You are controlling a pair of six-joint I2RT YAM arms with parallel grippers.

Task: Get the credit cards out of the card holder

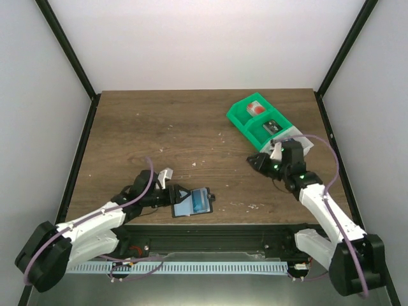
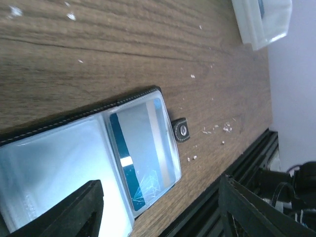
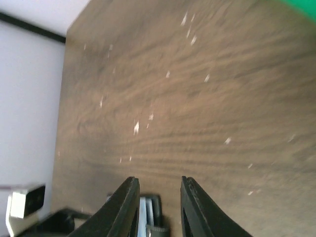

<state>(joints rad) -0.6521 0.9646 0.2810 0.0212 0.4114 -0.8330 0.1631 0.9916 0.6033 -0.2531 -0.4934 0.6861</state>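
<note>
The first card is already out: the spread left pincer (image 2: 159, 183) hangs over the open card holder (image 2: 89, 158) and must next pinch the credit card (image 2: 143, 148) by its edge, while the right pincer (image 3: 159, 180) is narrowly parted and empty.

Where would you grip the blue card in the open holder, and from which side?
Probably the edge of the credit card by the fold, pinched from over the other half of the card holder: it lies flat under a clear sleeve, so only an edge offers purchase. Where the sleeve opens is unclear.
</note>
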